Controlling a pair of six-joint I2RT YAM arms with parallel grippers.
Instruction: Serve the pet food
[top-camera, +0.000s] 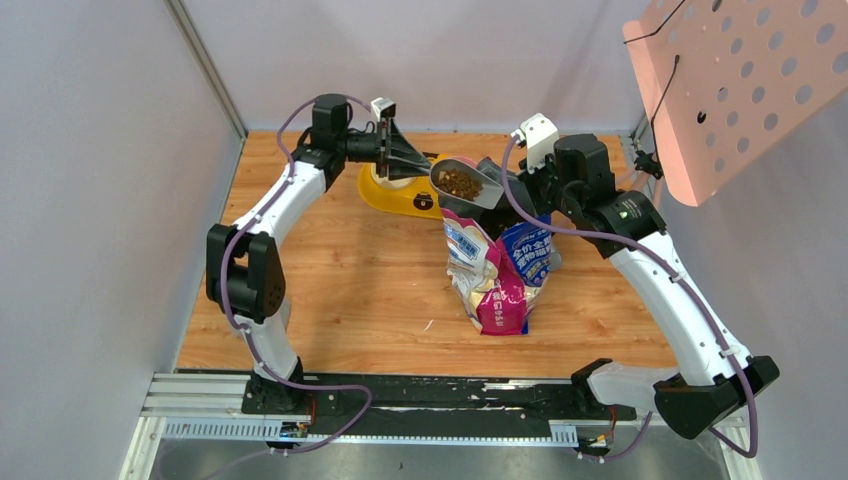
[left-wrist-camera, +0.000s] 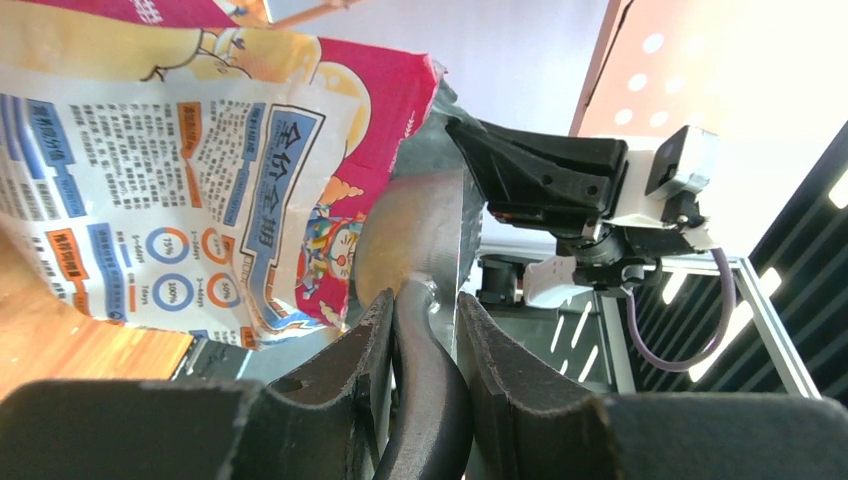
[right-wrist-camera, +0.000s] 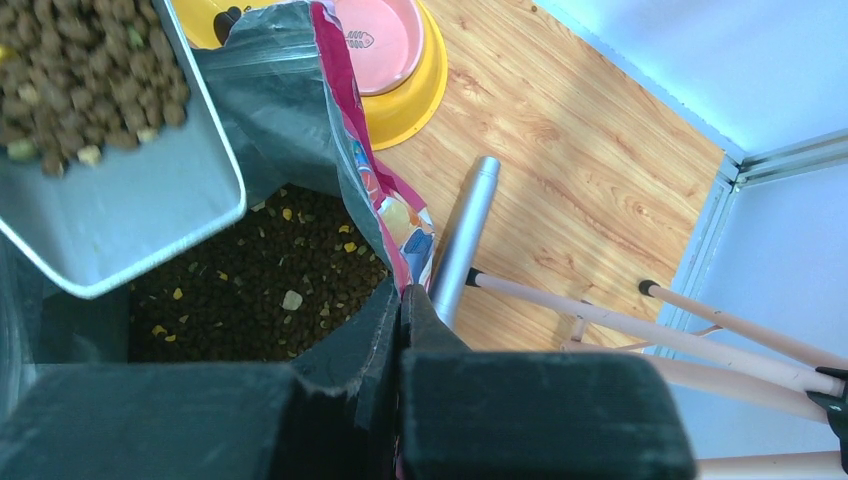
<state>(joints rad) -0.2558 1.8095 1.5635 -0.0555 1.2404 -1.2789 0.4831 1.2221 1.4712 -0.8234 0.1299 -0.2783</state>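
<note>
Left gripper (left-wrist-camera: 425, 300) grasps scoop (top-camera: 490, 192) of pet food (top-camera: 459, 182) above bag (top-camera: 495, 275), right gripper (right-wrist-camera: 400, 297) pinches bag rim; next: tip into bowl (top-camera: 385, 202), left.

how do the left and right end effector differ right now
The left end effector clamps the scoop by its handle, fingers parted around it; the right end effector is pinched fully shut on the bag rim. The left one carries pet food above the bag mouth; the right one only holds the bag open. Both are gripping something.
</note>
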